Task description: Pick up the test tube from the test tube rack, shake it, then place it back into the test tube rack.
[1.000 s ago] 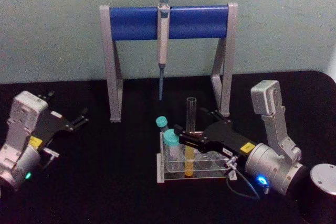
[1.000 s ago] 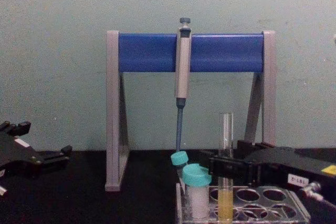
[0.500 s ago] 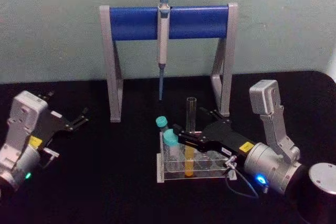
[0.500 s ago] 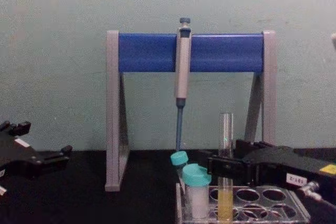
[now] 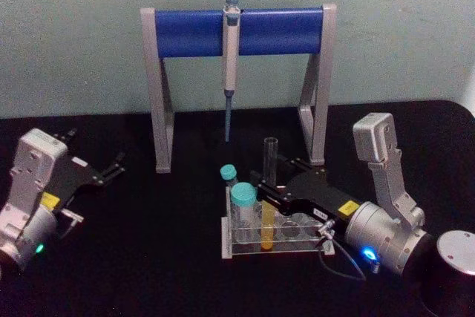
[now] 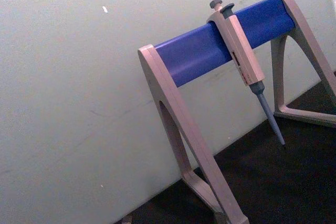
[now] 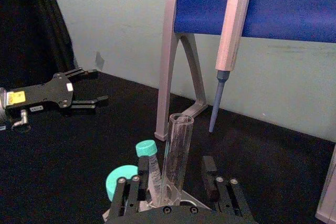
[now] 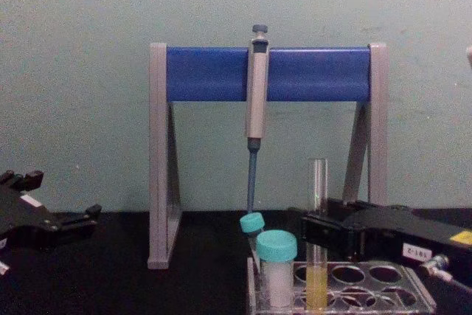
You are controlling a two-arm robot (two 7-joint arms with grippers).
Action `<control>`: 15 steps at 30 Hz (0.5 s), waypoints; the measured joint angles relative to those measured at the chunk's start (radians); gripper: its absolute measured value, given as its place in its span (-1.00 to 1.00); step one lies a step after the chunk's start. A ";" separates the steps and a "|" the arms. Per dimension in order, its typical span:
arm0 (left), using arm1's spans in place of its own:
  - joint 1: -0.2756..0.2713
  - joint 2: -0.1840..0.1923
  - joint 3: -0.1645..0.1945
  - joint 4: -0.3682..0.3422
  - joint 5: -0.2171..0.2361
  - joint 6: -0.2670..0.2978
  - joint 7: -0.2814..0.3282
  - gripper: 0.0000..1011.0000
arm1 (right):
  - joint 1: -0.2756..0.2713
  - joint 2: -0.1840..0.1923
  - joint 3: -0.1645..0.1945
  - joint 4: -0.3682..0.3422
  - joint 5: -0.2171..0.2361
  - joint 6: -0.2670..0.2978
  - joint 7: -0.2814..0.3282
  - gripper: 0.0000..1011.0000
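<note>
Right claw (image 5: 261, 188) closing around test tube (image 5: 270, 155) in rack (image 5: 237, 251), teal-capped vials (image 5: 243, 197) beside (pipette stand (image 5: 193, 33) behind), left claw (image 5: 95, 151) parked, apart

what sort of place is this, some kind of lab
Most likely a lab bench: a pipette hangs on a grey-and-blue pipette stand, and a clear test tube rack holds a test tube of yellow-orange liquid and teal-capped vials. The right gripper is closing around the tube.
</note>
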 joint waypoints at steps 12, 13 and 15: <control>0.000 0.000 0.000 0.000 0.000 0.000 0.000 0.98 | 0.000 0.000 0.000 0.000 0.001 0.000 0.000 -0.47; 0.000 0.000 0.000 0.000 0.000 0.000 0.000 0.98 | 0.000 0.000 0.000 -0.001 0.002 0.000 0.000 -0.50; 0.000 0.000 0.000 0.000 0.000 0.000 0.000 0.98 | 0.000 0.000 0.000 -0.001 0.002 0.000 0.000 -0.54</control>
